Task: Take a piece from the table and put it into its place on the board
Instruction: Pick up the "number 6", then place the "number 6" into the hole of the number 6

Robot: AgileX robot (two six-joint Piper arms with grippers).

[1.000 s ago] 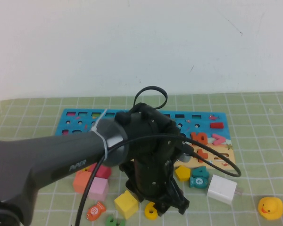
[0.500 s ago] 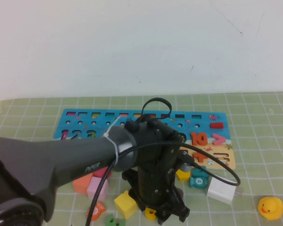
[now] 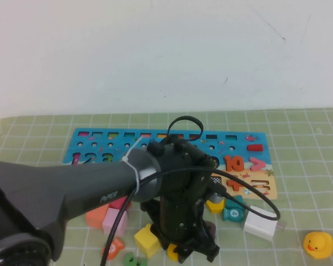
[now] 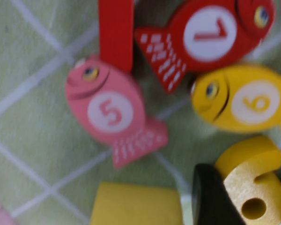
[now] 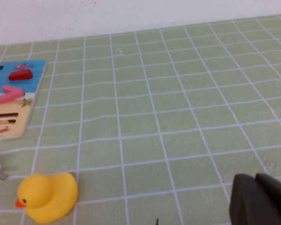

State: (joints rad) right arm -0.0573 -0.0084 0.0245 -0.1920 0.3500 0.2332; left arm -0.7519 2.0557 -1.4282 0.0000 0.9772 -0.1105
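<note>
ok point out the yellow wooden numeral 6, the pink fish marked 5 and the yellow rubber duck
yellow wooden numeral 6 [image 4: 253, 194], left wrist view, its face
pink fish marked 5 [image 4: 107, 112], left wrist view, body
yellow rubber duck [image 5: 49, 197], right wrist view, body

One long blue-and-tan wooden puzzle board is flanked along its near edge by one bright yellow wooden numeral 6, one yellow wooden cube and five numbered wooden fish: pink fish, red fish, yellow fish, teal fish, orange fish. One yellow rubber duck and one white plastic block lie nearer than the board's right end. Two black grippers: the left gripper low over the pieces in front of the board, the right gripper well off its right end.
</note>
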